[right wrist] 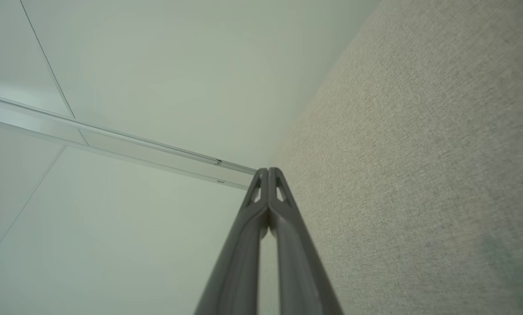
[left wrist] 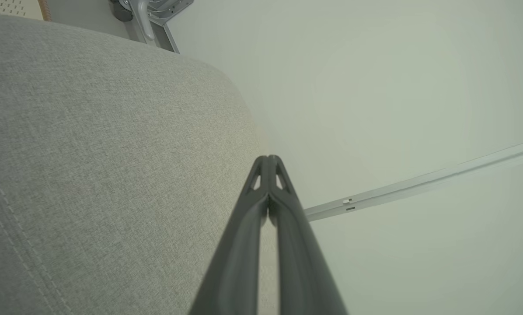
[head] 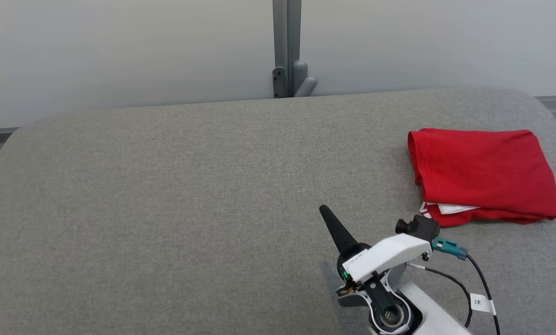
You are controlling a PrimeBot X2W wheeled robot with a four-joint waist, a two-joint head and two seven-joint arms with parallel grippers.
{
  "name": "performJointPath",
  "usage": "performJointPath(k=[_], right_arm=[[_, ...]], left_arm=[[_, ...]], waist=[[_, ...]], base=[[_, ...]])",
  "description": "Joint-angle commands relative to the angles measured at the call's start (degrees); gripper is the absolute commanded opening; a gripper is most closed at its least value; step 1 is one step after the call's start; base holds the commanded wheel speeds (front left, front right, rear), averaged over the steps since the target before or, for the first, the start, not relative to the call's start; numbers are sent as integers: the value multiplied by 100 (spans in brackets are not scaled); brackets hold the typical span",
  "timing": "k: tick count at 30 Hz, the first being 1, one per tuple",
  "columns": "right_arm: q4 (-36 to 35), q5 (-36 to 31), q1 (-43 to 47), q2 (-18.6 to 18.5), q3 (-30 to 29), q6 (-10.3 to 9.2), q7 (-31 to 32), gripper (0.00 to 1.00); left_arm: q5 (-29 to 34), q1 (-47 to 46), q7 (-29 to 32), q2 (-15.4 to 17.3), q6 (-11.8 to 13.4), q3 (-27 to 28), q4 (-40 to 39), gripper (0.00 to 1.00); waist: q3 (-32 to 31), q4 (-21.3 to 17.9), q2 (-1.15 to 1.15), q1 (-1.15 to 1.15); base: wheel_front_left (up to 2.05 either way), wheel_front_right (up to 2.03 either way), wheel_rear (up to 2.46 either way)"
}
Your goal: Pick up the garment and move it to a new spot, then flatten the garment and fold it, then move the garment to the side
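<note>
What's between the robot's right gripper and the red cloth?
Nothing but bare grey fabric surface lies between the right gripper and the red cloth, as the head view shows.

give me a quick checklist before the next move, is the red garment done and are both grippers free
1. Garment folded: ok. The red garment lies as a compact folded stack.
2. Garment at the side: ok. It sits near the right end of the gray padded table.
3. Fold tidy: not ok. A white piece pokes out at the near edge.
4. Right gripper free: ok. Shut, empty, apart from the garment.
5. Left gripper free: ok. Shut, nothing between the fingers.
6. Lower layers flat: cannot tell. The top layer hides them.
</note>
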Motion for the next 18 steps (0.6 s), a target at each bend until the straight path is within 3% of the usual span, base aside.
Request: performJointPath(k=[1,18], right_arm=[[9,173,-193,-1,72,2,23,0],[374,1344,-735,-4,552,2,103,0]], left_arm=[[-162,28,33,18,4,76,-69,0],[-1163,49,320,-12,5,544,-132,0]], waist=[[5,-2,0,0],[77,-25,0,0]], base=[[0,0,0],[0,0,0]])
